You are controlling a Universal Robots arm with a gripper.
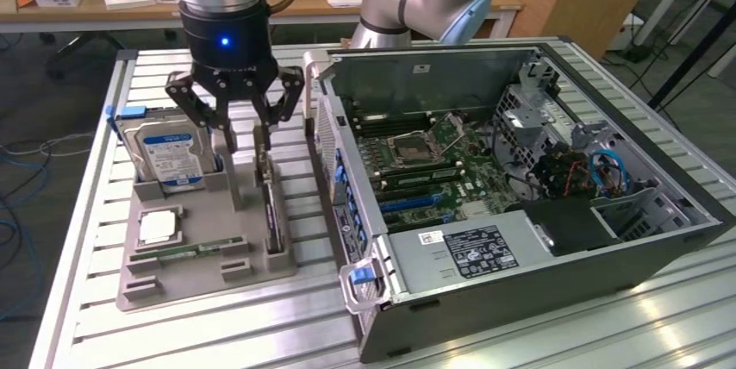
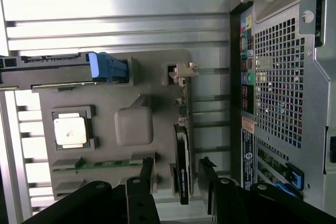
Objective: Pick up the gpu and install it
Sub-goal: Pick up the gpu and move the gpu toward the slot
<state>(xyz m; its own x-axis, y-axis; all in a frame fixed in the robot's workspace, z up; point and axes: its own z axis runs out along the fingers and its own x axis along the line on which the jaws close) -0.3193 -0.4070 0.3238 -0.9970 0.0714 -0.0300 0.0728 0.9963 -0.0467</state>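
The gripper (image 1: 245, 140) hangs over the grey parts tray (image 1: 172, 291) on the slatted table (image 1: 81, 214). Its fingers (image 2: 143, 179) are part open. In the wrist view they sit one on each side of the gpu (image 1: 272, 209), with a gap showing between each finger and the card. The gpu stands on edge in a slot along the tray's side nearest the open computer case (image 1: 518, 287) – metal bracket at its far end. Also in the tray are a hard drive (image 1: 171, 155), a CPU (image 1: 158, 228) and a RAM stick (image 1: 184, 251).
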